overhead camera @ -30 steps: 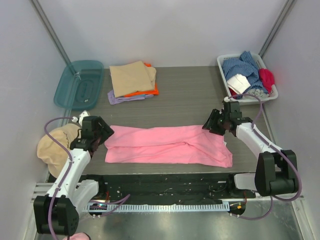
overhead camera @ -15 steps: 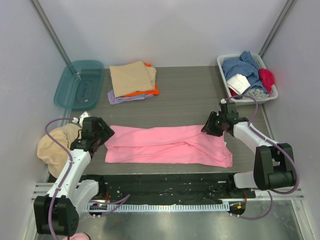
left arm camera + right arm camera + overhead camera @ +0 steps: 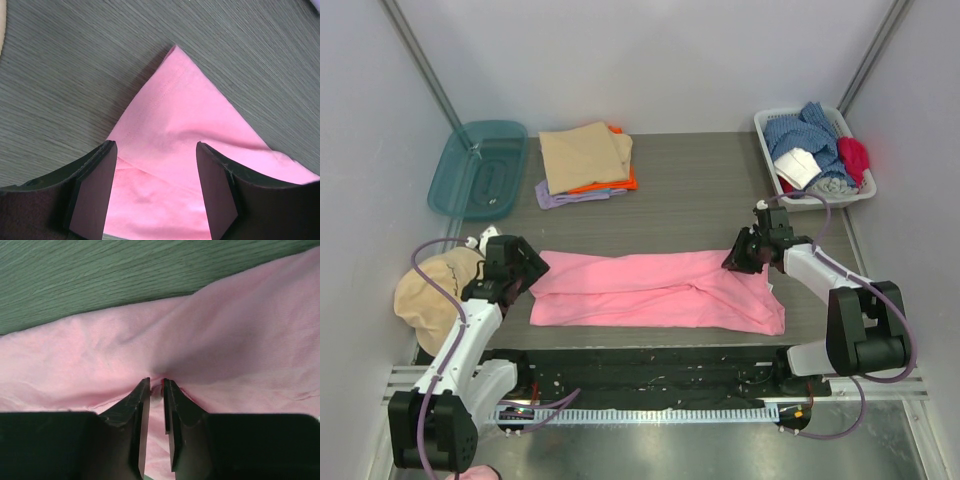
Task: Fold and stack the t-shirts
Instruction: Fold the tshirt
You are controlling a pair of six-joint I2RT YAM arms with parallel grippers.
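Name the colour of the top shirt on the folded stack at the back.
Tan. The top shirt shows best in the top external view.

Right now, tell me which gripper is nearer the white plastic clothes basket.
Right. The right gripper pinches the bright pink cloth t-shirt near the white plastic basket; the left gripper is open at its opposite end.

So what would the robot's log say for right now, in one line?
item: pink t-shirt lying flat | left gripper: open at its corner | right gripper: shut on its cloth | folded stack: tan on top
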